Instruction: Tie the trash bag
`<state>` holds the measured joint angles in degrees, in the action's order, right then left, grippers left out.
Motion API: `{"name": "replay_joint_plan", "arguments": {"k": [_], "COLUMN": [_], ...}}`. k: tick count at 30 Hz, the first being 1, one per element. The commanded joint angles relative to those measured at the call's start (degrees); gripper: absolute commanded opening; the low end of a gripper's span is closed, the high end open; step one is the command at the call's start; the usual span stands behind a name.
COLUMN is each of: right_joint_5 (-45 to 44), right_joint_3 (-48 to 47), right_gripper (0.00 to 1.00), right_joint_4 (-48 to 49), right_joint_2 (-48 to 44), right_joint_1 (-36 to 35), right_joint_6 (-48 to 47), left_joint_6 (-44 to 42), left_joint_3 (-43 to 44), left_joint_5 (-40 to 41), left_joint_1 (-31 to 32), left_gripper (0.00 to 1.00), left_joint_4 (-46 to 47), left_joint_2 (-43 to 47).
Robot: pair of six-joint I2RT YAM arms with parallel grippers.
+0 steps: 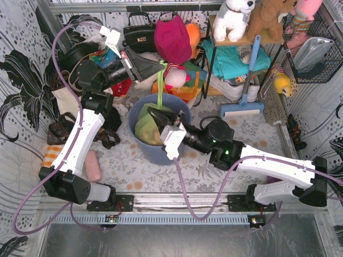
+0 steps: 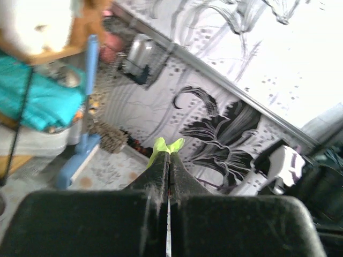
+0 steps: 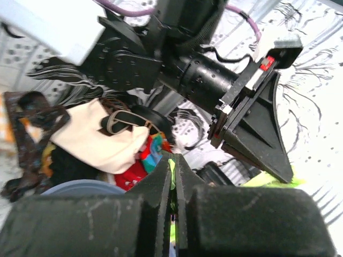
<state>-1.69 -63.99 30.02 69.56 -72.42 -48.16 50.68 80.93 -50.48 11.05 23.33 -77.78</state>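
Both arms grip the lime-green trash bag (image 1: 143, 128) in a blue bin (image 1: 155, 154) at frame centre: left end effector (image 1: 162, 65) clamps a stretched strip above, right end effector (image 1: 153, 112) pinches plastic inside the rim.

Left arm (image 1: 80, 140) raised, elbow bent, jaws pressed together. Right arm (image 1: 273, 167) reaching forward-left, jaws pressed together.

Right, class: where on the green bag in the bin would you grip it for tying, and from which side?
Grip the loose top film, not the stuffed body. The bag sits in the bin, so come from above. One part is drawn up into a thin strip, pinched flat by the shut left gripper; the right gripper pinches film near the rim likewise.
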Motion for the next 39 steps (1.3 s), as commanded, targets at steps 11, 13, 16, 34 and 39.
{"name": "replay_joint_plan", "arguments": {"k": [11,13,16,34,39], "right_joint_5": [-4.3,-4.7,-5.4,-6.5,-8.0], "right_joint_3": [-10.4,-8.5,-4.4,-3.3,-6.8], "right_gripper": [0.0,0.0,0.0,0.64,0.81], "right_joint_4": [2.7,3.0,3.7,1.7,-5.1], "right_joint_2": [5.2,4.6,2.8,-4.7,-8.3], "right_joint_1": [7.2,7.4,7.5,7.4,7.4], "right_joint_6": [1.5,2.1,3.7,11.5,13.4], "left_joint_6": [2.8,2.1,2.2,2.7,-8.5], "left_joint_3": [11.0,8.7,4.4,9.1,11.9], "left_joint_5": [-3.0,-2.1,-1.0,-1.0,2.3], "left_joint_1": [8.5,8.5,8.9,10.0,9.0], "left_gripper": [0.0,0.0,0.0,0.53,0.66], "left_joint_4": [4.2,4.0,5.8,7.3,-5.3], "left_joint_2": [-0.6,-0.4,-0.8,-3.7,-0.1]}}
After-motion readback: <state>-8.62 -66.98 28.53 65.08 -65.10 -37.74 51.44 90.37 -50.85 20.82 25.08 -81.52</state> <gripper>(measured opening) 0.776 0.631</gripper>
